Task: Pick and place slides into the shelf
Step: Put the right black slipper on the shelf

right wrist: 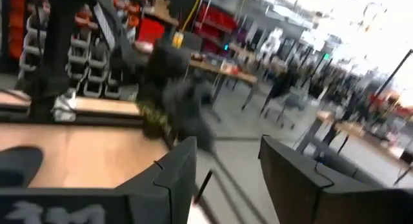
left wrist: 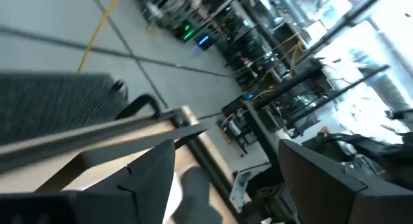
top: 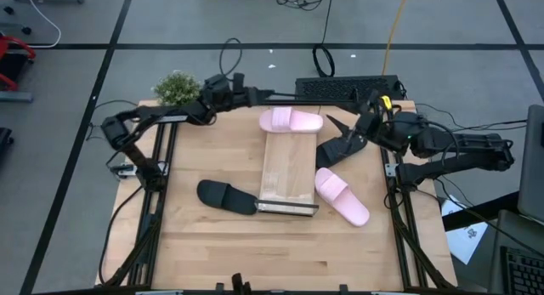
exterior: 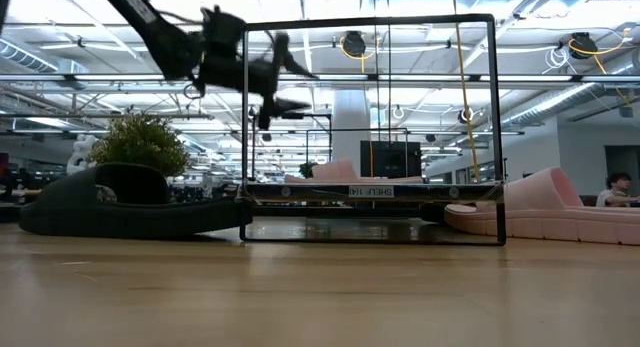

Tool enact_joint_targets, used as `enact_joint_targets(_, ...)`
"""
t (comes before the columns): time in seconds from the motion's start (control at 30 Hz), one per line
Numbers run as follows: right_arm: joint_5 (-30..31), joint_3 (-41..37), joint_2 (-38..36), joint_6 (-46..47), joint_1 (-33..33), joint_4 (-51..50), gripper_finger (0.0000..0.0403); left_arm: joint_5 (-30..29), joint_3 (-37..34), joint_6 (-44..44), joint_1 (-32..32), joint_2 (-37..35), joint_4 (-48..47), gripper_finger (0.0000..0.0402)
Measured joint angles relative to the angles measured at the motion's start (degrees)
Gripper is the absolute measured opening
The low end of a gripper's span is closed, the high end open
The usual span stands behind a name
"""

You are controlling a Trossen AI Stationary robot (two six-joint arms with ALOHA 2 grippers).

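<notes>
1. Left gripper (top: 255, 96), upper centre, open and empty.
2. Black slide (top: 226, 195) lies left of the shelf (top: 289, 167); one pink slide (top: 291, 120) sits shelved.
3. Second pink slide (top: 342, 195) (lower right) waits.
4. Right gripper (top: 342, 127) looks open, probably just beside another black slide (top: 338, 150).

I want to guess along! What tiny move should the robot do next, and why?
Probably lower the open right gripper onto the black slide just beneath it: that slide lies on the table beside the shelf, not on it.
</notes>
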Motion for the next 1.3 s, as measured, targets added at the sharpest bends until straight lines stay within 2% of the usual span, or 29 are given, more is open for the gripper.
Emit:
enact_joint_targets(0.13, -0.22, 0.0, -1.38, 6.16, 0.0, -9.06, 0.0162, -0.26, 0.0, 3.64, -2.06, -7.01, -2.16, 0.0257)
enact_joint_targets(0.3, -1.0, 0.0, -3.47, 20.6, 0.0, -26.8, 0.0162, -2.79, 0.02, 7.5, -5.95, -14.54, -5.22, 0.0249)
enact_joint_targets(0.43, -5.99, 0.0, -4.47, 32.69, -0.02, -40.92, 0.0162, -5.81, 0.04, 9.94, -8.9, -18.65, -8.7, 0.0248)
enact_joint_targets(0.57, -10.44, -0.82, -4.56, 40.84, -0.02, -49.05, 0.0162, -8.09, 0.04, 10.47, -11.34, -19.73, -12.3, 0.0248)
enact_joint_targets(0.8, -11.5, -8.11, -4.71, 46.83, -0.7, -48.49, 0.0162, -9.38, 0.03, 8.95, -14.08, -19.06, -15.46, 0.0248)
enact_joint_targets(0.93, -16.99, -12.42, -4.7, 48.53, -2.65, -45.88, 0.0162, -9.51, -0.04, 8.2, -15.43, -19.06, -15.43, 0.0248)
enact_joint_targets(1.03, -19.58, -15.28, -4.73, 48.35, -3.5, -42.37, 0.0162, -9.35, -0.02, 8.13, -16.52, -19.15, -16.28, 0.0248)
enact_joint_targets(1.3, -19.66, -21.17, -4.68, 44.54, -9.85, -32.39, 0.0162, -9.61, -0.02, 7.89, -17.89, -19.19, -19.39, 0.0248)
